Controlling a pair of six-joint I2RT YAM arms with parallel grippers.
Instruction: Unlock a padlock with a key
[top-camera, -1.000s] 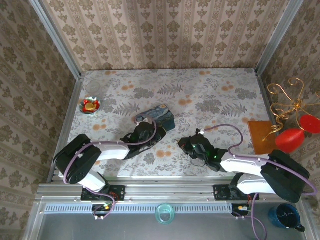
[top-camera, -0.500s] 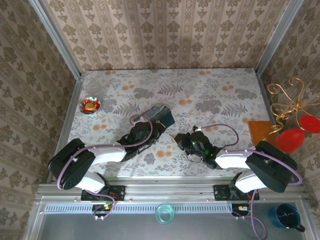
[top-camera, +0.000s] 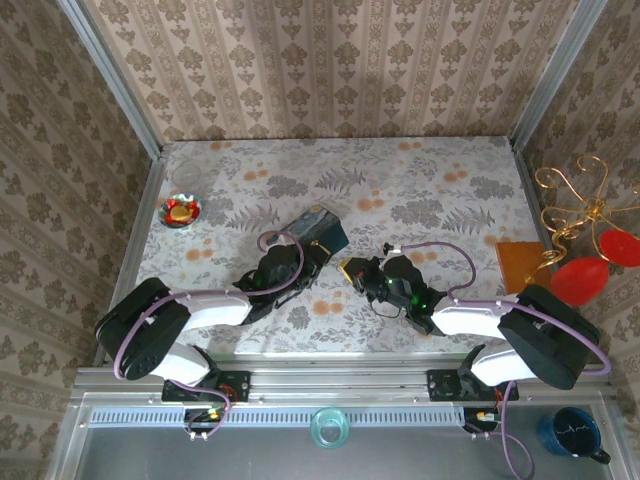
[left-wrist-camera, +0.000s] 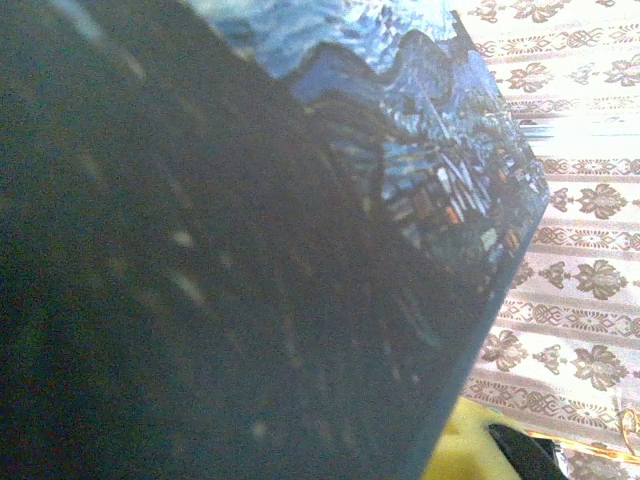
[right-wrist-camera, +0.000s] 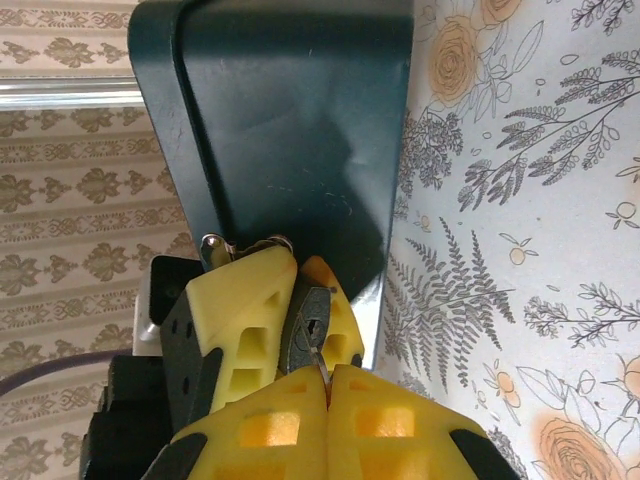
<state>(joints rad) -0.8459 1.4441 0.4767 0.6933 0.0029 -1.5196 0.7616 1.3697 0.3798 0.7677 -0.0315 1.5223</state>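
The right fingers (right-wrist-camera: 380, 420) are pressed together at the bottom of the right wrist view, pinching the key (right-wrist-camera: 317, 358), a thin sliver that pokes out from between their tips. Its tip meets the face of the padlock (right-wrist-camera: 303, 328), though whether it has gone into the keyhole is too small to tell. The left fingers (right-wrist-camera: 245, 310) stand just beyond, closed on the padlock from both sides and holding it off the counter (right-wrist-camera: 520, 300). The padlock's silvery shackle (right-wrist-camera: 245, 243) rises above them and touches the lower edge of the dark blue tin (right-wrist-camera: 290, 120), which stands tilted behind it. From above, the tin sits near the middle of the flowered counter, with the two arms meeting just beside its near right corner. A small red-and-gold dish (top-camera: 181, 211) lies well apart by the left edge. The left wrist view looks close against the tin's painted side.
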